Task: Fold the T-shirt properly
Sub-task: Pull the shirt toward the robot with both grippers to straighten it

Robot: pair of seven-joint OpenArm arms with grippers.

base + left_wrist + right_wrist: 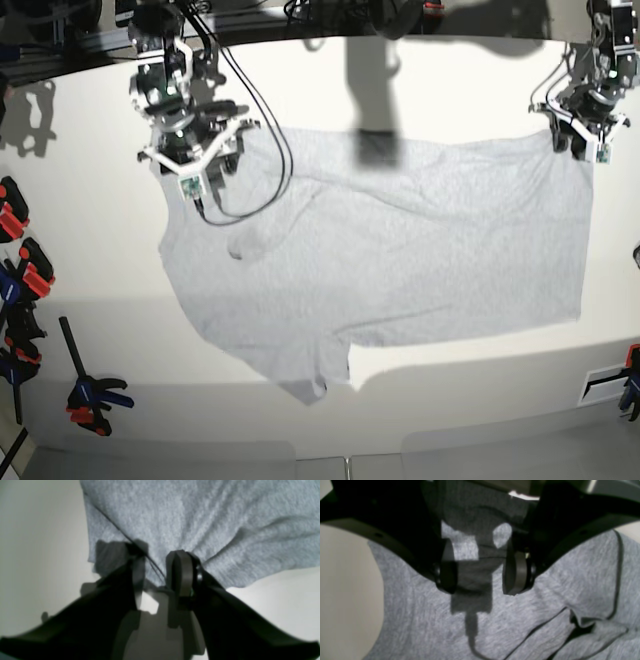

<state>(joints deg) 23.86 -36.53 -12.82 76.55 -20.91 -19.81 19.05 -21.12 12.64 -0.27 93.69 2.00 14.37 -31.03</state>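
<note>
The light heather-grey T-shirt (400,250) lies spread, plain side up, on the white table (100,320). One sleeve points toward the front edge. My left gripper (580,150) is at the shirt's far right corner. In the left wrist view my left gripper (158,551) is pinched on the edge of the T-shirt (200,517), and wrinkles radiate from the fingers. My right gripper (195,190) is over the shirt's far left part. In the right wrist view my right gripper (481,591) is open with its fingertips (517,577) above the flat T-shirt (432,630). It holds nothing.
Several orange-and-black clamps (20,260) lie along the table's left edge, with one more (92,398) near the front left. A black cable (272,150) hangs from my right arm over the shirt. Another clamp (630,385) sits at the right edge.
</note>
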